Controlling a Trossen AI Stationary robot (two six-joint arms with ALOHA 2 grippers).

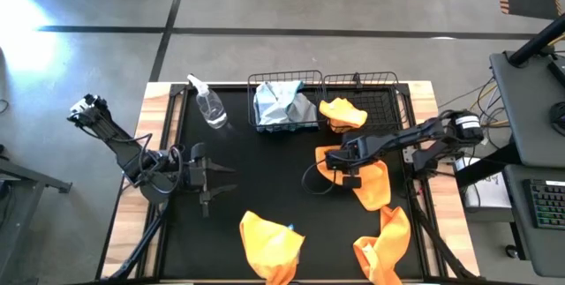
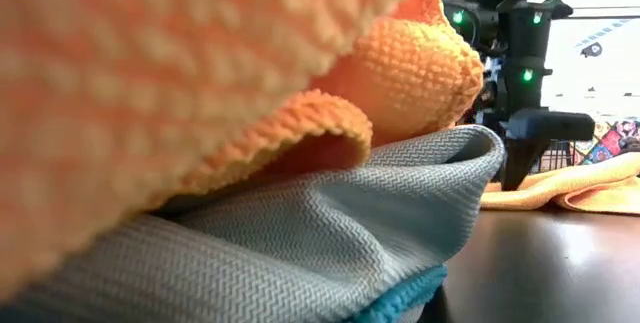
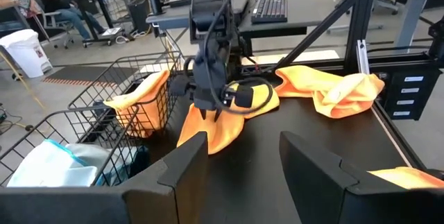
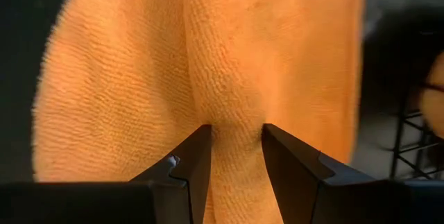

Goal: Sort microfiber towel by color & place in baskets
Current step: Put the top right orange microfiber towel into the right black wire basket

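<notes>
Right wrist view, jaws pinching orange towel (unlabelled)

The high view looks straight down on the whole surface. The low view sits at surface height, pressed against towels. The left wrist view faces across to the baskets; the right wrist view is tight on orange cloth, shared with overhead.

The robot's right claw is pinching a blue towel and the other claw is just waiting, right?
Not quite: the towel is orange, not blue. The right wrist view shows the right claw with its fingers pressed into a fold of an orange towel. The left claw does wait, open.
</notes>
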